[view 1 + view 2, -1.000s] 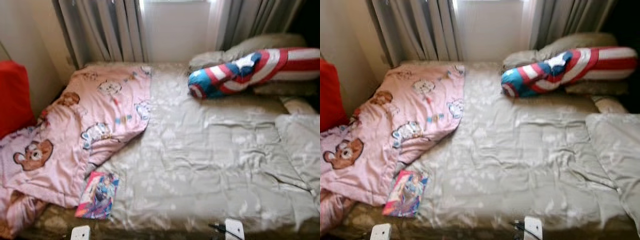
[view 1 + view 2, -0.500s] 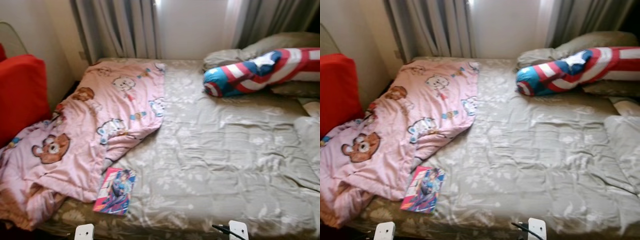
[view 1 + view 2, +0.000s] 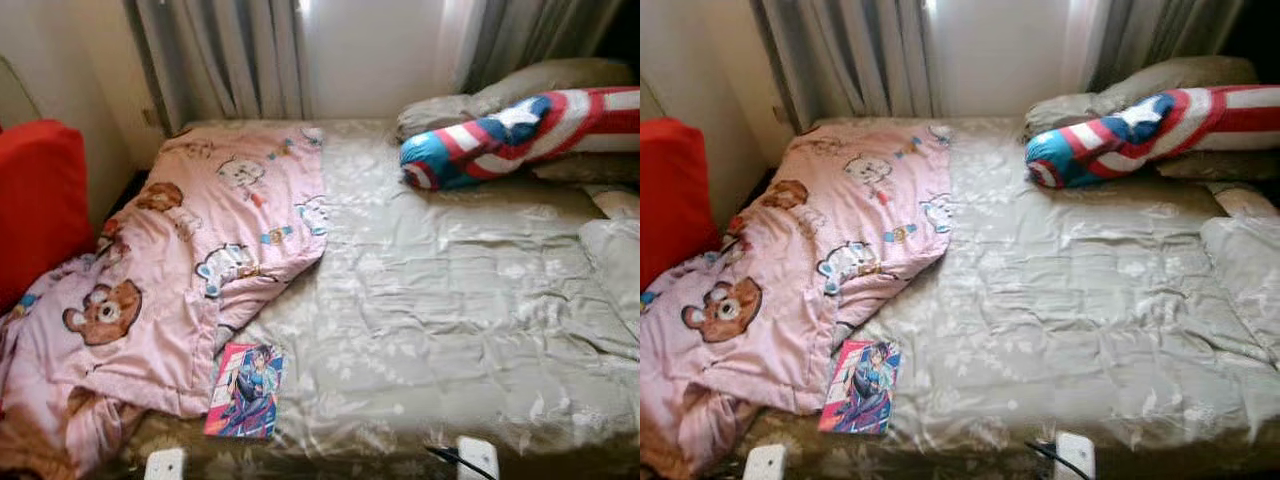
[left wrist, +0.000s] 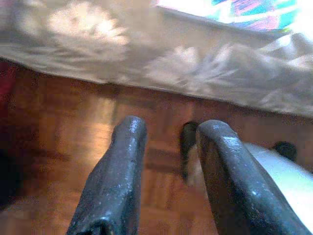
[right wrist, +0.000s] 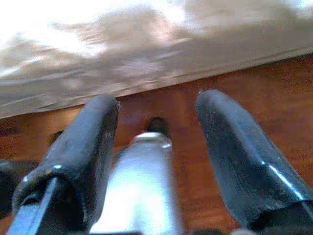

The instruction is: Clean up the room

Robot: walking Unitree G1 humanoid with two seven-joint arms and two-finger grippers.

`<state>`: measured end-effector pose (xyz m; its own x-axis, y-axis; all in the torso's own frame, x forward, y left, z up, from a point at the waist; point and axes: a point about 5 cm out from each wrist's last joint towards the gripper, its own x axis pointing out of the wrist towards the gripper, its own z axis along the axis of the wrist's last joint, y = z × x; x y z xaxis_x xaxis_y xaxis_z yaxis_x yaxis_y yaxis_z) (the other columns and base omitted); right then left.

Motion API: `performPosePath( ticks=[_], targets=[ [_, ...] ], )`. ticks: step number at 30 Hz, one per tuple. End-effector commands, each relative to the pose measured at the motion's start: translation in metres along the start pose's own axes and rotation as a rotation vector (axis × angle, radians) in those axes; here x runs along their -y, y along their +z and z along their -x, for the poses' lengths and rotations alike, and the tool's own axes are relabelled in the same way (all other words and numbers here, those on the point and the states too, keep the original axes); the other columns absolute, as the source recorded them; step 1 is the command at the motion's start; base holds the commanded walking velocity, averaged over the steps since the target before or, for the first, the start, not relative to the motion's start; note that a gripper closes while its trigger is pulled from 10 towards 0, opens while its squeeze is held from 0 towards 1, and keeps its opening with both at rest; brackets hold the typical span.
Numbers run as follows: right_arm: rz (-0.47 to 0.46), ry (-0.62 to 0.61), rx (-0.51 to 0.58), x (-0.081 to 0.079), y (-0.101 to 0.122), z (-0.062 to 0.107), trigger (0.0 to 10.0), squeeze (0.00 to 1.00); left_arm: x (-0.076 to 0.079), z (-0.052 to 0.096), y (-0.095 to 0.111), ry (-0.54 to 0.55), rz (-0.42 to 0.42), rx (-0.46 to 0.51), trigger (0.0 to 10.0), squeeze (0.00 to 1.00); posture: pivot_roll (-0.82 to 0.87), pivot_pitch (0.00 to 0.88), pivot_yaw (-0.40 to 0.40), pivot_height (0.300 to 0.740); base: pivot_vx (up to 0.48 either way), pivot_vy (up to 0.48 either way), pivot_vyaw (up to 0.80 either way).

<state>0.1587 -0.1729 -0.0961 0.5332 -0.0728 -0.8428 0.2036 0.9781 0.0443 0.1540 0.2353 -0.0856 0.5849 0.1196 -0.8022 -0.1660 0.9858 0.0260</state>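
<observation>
Both arms were found hanging low at the bed's near edge, above a wooden floor (image 4: 58,161): the left gripper (image 4: 164,176) was seen with its fingers a narrow gap apart and holding nothing, and the right gripper (image 5: 156,161) was seen spread wider, likewise empty. The tidying was judged to be barely begun, no item having been taken in hand. At the lower left of the head views, a comic book (image 3: 245,391) was recorded lying flat on the grey bedcover (image 3: 450,320), close to the near edge and touching the hem of the pink cartoon blanket (image 3: 170,280). That blanket was noted as rumpled, heaped over the left half of the bed and spilling off its lower left corner. A red cushion (image 3: 35,205) was observed at the left edge of the frame, beside the bed. Further back, at the upper right, a striped red, white and blue bolster (image 3: 510,140) was seen lying across grey pillows (image 3: 540,85), with parted curtains (image 3: 230,55) behind. The book and the blanket were assessed as the outstanding items.
</observation>
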Motion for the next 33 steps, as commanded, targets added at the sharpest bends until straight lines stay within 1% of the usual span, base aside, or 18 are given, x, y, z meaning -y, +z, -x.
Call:
performPosePath(
  ticks=[1, 8, 15, 22, 23, 29, 33],
  targets=[
    [0.005, -0.018, -0.01, 0.0072, -0.0029, 0.0008, 10.0, 0.0, 0.0042, -0.0002, -0.0021, -0.012, -0.015, -0.009, 10.0, 0.0, 0.0, 0.006, 0.037, 0.74, 0.0, 0.27, 0.0],
    [0.003, -0.017, -0.009, 0.0067, -0.0027, 0.0008, 10.0, 0.0, 0.0037, -0.0003, -0.0015, -0.011, -0.017, -0.007, 10.0, 0.0, 0.0, 0.007, 0.038, 0.74, 0.0, 0.379, 0.0],
    [0.002, -0.017, -0.008, 0.0066, -0.0027, 0.0008, 10.0, 0.0, 0.0038, -0.0003, -0.0013, -0.013, -0.018, -0.007, 10.0, 0.0, 0.0, 0.007, 0.038, 0.74, 0.0, 0.0, 0.0],
    [0.004, -0.017, -0.008, 0.0065, -0.0028, 0.0008, 10.0, 0.0, 0.0038, -0.0002, -0.0017, -0.014, -0.018, -0.008, 10.0, 0.0, 0.0, 0.008, 0.037, 0.74, 0.0, 0.378, 0.0],
    [0.004, -0.016, -0.008, 0.0064, -0.0027, 0.0008, 10.0, 0.0, 0.0038, -0.0002, -0.0017, -0.013, -0.017, -0.008, 10.0, 0.0, 0.0, 0.008, 0.037, 0.74, 0.0, -0.375, 0.0],
    [0.004, -0.015, -0.007, 0.0065, -0.0024, 0.0007, 10.0, 0.0, 0.0037, -0.0002, -0.0016, -0.011, -0.016, -0.008, 10.0, 0.0, 0.0, 0.008, 0.037, 0.74, 0.0, 0.0, 0.0],
    [0.004, -0.016, -0.007, 0.0069, -0.0023, 0.0007, 10.0, 0.0, 0.004, -0.0003, -0.0014, -0.012, -0.015, -0.007, 10.0, 0.0, 0.0, 0.008, 0.036, 0.74, 0.0, 0.384, 0.0]
  ],
)
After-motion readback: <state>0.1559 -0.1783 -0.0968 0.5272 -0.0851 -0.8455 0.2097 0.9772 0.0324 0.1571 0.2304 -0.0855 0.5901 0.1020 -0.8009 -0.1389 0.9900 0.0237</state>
